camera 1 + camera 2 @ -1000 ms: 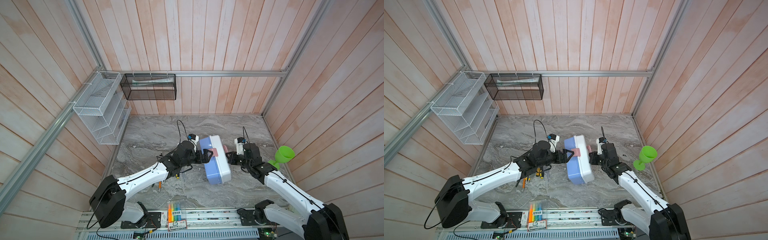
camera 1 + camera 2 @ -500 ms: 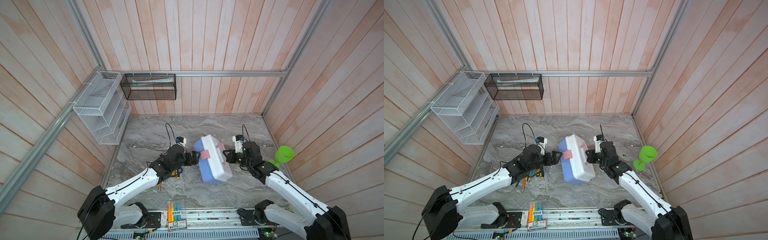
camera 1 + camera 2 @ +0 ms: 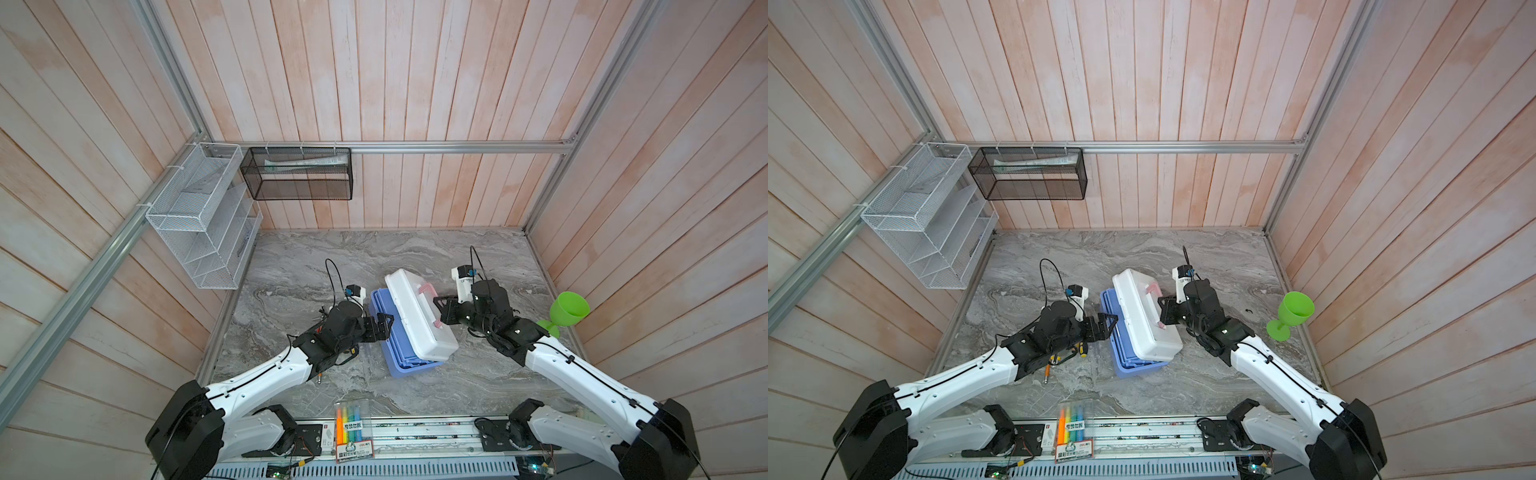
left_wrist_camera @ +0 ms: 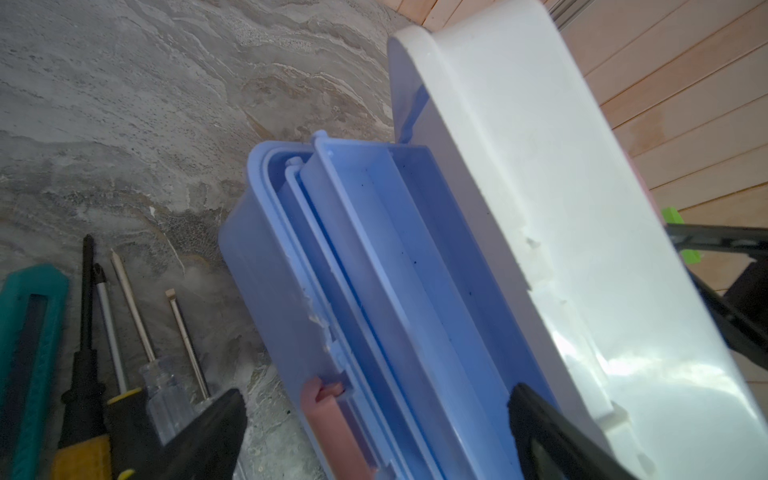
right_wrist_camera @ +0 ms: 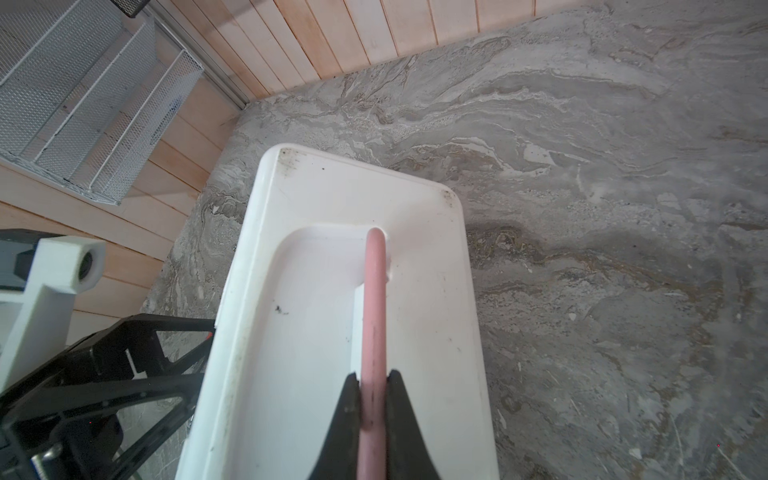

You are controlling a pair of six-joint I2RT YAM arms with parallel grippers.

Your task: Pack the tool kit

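The tool kit case (image 3: 419, 320) lies mid-table, its white lid (image 3: 1144, 320) tilted up over the light blue base (image 3: 392, 353). My right gripper (image 5: 372, 386) is shut on the lid's pink handle (image 5: 374, 299); in a top view it sits at the lid's right side (image 3: 439, 309). My left gripper (image 3: 384, 328) stands open at the base's left rim, and its fingers (image 4: 208, 432) straddle that rim and the inner tray (image 4: 374, 266) without touching. A pink latch (image 4: 328, 415) hangs on the base. A teal knife (image 4: 29, 353) and slim screwdrivers (image 4: 133, 307) lie beside the case, mostly under the left arm.
A green goblet (image 3: 567, 309) stands by the right wall. A clear pack of highlighters (image 3: 352, 428) lies at the front edge. A white wire rack (image 3: 199, 220) and a black mesh basket (image 3: 297, 174) hang on the left and back walls.
The lid has swung further up from the blue base, held by the right gripper throughout. The left gripper left the case's front, pulled back left, then came to the base's left rim.
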